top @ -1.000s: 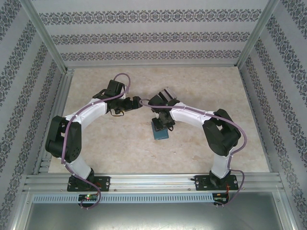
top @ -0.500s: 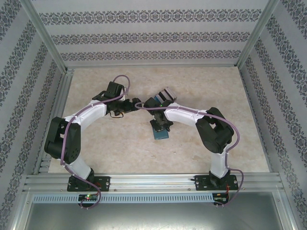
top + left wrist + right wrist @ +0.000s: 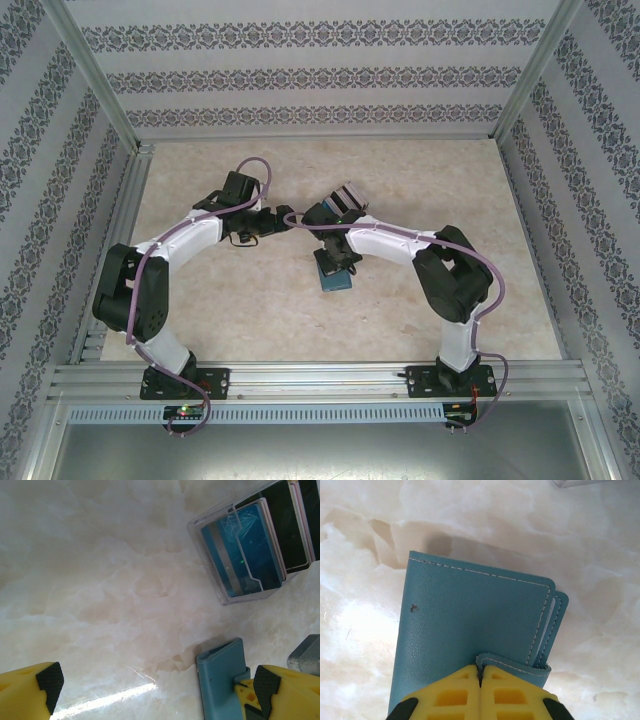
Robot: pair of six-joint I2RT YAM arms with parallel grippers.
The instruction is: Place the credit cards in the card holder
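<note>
Two arms of mine bend inward from the near edge and meet around the middle of the marble-look tabletop (image 3: 100,580). My left arm sweeps in from the left with its elbow raised, and my left claw (image 3: 156,687) hangs low over the table, released, its black pads (image 3: 47,682) spread wide with nothing between them. My right arm folds at the elbow and reaches back toward the centre, wrist tipped downward. My right claw (image 3: 480,669) is clenched, yellow fingers pressed together on the teal card holder (image 3: 470,610), right where its strap wraps around. The holder lies closed on the table, just beside my left claw's right finger. Just beyond it, the credit cards (image 3: 245,555) sit stacked on edge in a clear case (image 3: 209,562), a blue one in front and black ones behind it.
</note>
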